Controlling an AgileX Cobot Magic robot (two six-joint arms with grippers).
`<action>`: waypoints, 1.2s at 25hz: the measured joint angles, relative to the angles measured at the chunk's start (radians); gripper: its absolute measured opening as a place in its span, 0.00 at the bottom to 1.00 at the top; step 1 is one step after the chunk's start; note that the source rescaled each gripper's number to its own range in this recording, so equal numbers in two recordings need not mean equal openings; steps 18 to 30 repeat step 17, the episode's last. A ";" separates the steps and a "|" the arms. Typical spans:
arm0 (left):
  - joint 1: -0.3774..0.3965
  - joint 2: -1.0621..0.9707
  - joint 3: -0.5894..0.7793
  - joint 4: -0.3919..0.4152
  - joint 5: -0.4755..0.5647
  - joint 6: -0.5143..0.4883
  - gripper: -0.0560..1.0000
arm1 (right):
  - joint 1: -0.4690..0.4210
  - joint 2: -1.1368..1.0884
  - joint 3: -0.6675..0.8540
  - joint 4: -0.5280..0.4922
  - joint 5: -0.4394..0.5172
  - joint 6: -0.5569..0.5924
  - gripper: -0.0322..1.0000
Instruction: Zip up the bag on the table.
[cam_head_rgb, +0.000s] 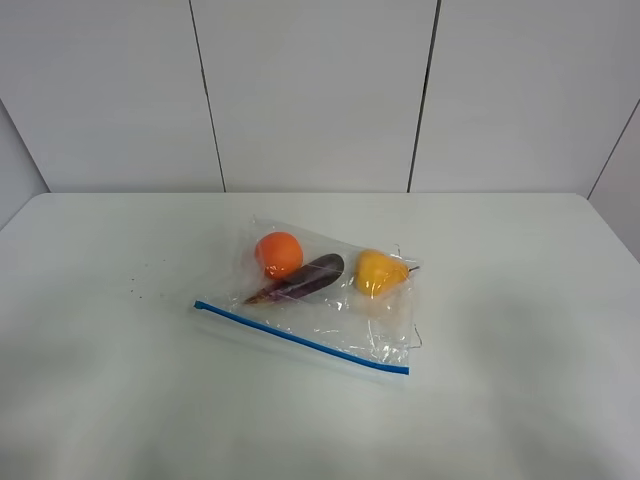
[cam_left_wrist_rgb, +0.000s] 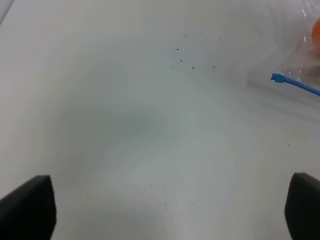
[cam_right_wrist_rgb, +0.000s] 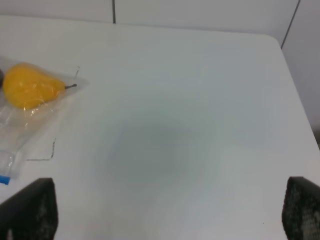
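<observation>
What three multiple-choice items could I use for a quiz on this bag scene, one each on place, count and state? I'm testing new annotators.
1. Where on the bag does the blue zipper strip run?
A. The long edge nearest the camera
B. The edge by the wall
C. Across the middle

2. How many pieces of produce are inside?
A. Two
B. Three
C. Five

3. How do both grippers stand?
A. Shut on the bag
B. Open, holding nothing
C. Shut on the zipper

Answers:
1 A, the strip lies on the near edge.
2 B, the orange fruit, purple eggplant and yellow pear.
3 B, the left gripper and right gripper fingers sit wide apart over bare table.
</observation>
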 joint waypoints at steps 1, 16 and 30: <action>0.000 0.000 0.000 0.000 0.000 0.000 1.00 | 0.000 0.000 0.000 0.000 0.000 0.000 1.00; 0.000 0.000 0.000 0.000 0.000 0.000 1.00 | 0.000 0.000 0.000 0.003 0.000 0.001 1.00; 0.000 0.000 0.000 0.000 0.000 0.000 1.00 | 0.000 0.000 0.000 0.004 0.000 0.001 1.00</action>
